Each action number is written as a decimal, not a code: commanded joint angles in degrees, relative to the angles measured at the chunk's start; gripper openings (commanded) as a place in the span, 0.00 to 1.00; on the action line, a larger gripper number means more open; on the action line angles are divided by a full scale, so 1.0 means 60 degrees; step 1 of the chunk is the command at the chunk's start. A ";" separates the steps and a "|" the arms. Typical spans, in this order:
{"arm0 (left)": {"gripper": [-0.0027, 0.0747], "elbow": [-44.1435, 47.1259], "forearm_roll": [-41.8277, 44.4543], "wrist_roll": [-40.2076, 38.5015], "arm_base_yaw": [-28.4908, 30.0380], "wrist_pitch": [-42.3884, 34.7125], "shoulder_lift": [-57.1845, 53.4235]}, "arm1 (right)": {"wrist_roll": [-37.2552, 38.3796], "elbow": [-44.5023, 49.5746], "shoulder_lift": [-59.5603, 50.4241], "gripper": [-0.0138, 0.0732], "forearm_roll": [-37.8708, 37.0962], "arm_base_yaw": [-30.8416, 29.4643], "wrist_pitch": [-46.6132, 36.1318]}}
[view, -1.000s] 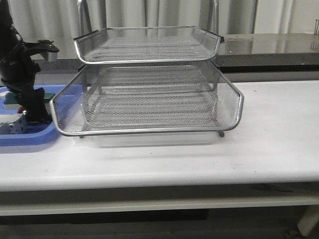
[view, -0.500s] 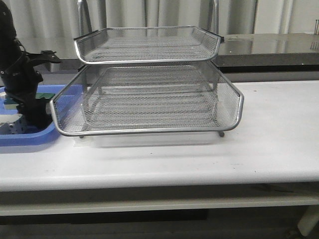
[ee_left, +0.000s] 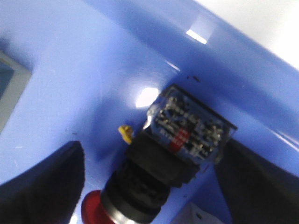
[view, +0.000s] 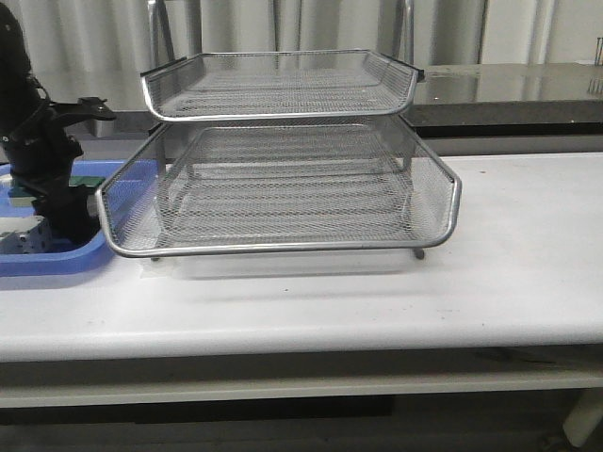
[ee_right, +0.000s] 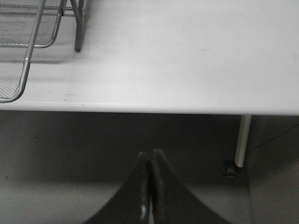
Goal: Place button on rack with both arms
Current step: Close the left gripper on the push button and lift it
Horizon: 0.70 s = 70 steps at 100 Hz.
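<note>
The white counter (view: 509,282) carried the two-tier silver wire-mesh rack (view: 283,188), and I saw no button on it, so the placing was not yet done. My left tool (ee_left: 149,186) stood wide around the small red-headed push button (ee_left: 159,163), which lay in the flat blue plastic tray (ee_left: 70,70). My right tool (ee_right: 150,186) was closed and empty. I could read no writing on the button.

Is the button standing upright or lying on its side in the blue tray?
On its side. The button lies flat on the blue tray, between the left hand's open fingers.
</note>
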 commanded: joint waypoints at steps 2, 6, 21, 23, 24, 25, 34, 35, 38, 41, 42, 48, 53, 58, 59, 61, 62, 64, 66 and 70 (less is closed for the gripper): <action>0.61 -0.0206 -0.0086 0.0011 -0.0054 -0.0538 -0.0424 | -0.0028 -0.0327 -0.0012 0.08 -0.0126 -0.0082 -0.0531; 0.55 -0.0206 -0.0086 0.0011 -0.0054 -0.0562 -0.0424 | -0.0028 -0.0327 -0.0012 0.08 -0.0126 -0.0082 -0.0531; 0.35 -0.0229 -0.0086 0.0011 -0.0054 -0.0616 -0.0424 | -0.0028 -0.0327 -0.0012 0.08 -0.0126 -0.0082 -0.0531; 0.34 -0.0229 -0.0086 0.0011 -0.0054 -0.0613 -0.0424 | -0.0028 -0.0327 -0.0012 0.08 -0.0126 -0.0082 -0.0531; 0.32 -0.0229 -0.0086 0.0011 -0.0054 -0.0613 -0.0424 | -0.0028 -0.0327 -0.0012 0.08 -0.0126 -0.0082 -0.0531; 0.31 -0.0246 -0.0086 0.0011 -0.0054 -0.0613 -0.0424 | -0.0028 -0.0327 -0.0012 0.08 -0.0126 -0.0082 -0.0531; 0.21 -0.0259 -0.0069 0.0011 -0.0054 -0.0619 -0.0424 | -0.0028 -0.0327 -0.0012 0.08 -0.0126 -0.0082 -0.0531; 0.19 -0.0269 -0.0069 0.0011 -0.0054 -0.0619 -0.0424 | -0.0028 -0.0327 -0.0012 0.08 -0.0126 -0.0082 -0.0531; 0.17 -0.0336 -0.0069 0.0011 -0.0054 -0.0539 -0.0424 | -0.0028 -0.0327 -0.0012 0.08 -0.0126 -0.0082 -0.0531; 0.14 -0.0422 -0.0069 0.0011 -0.0054 -0.0440 -0.0424 | -0.0028 -0.0327 -0.0012 0.08 -0.0126 -0.0082 -0.0531; 0.13 -0.0442 -0.0069 0.0011 -0.0054 -0.0420 -0.0424 | -0.0028 -0.0327 -0.0012 0.08 -0.0126 -0.0082 -0.0531; 0.08 -0.0723 -0.0069 0.0011 -0.0054 -0.0134 -0.0441 | -0.0028 -0.0327 -0.0012 0.08 -0.0126 -0.0082 -0.0531; 0.05 -0.1012 -0.0069 0.0011 -0.0054 0.0142 -0.0441 | -0.0028 -0.0327 -0.0012 0.08 -0.0126 -0.0082 -0.0531; 0.04 -0.1348 -0.0069 -0.0006 -0.0054 0.0469 -0.0441 | -0.0028 -0.0327 -0.0012 0.08 -0.0126 -0.0082 -0.0531; 0.04 -0.1399 -0.0069 -0.0031 -0.0054 0.0525 -0.0441 | -0.0028 -0.0327 -0.0012 0.08 -0.0126 -0.0082 -0.0531; 0.04 -0.1599 -0.0069 -0.0060 -0.0054 0.0721 -0.0441 | -0.0028 -0.0327 -0.0012 0.08 -0.0126 -0.0082 -0.0531; 0.04 -0.1649 -0.0069 -0.0060 -0.0054 0.0763 -0.0441 | -0.0028 -0.0327 -0.0012 0.08 -0.0126 -0.0082 -0.0531; 0.04 -0.1740 -0.0069 -0.0075 -0.0054 0.0855 -0.0441 | -0.0028 -0.0327 -0.0012 0.08 -0.0126 -0.0082 -0.0531; 0.04 -0.1874 -0.0069 -0.0100 -0.0054 0.0985 -0.0441 | -0.0028 -0.0327 -0.0012 0.08 -0.0126 -0.0082 -0.0531; 0.04 -0.2161 -0.0069 -0.0158 -0.0054 0.1264 -0.0441 | -0.0028 -0.0327 -0.0012 0.08 -0.0126 -0.0082 -0.0531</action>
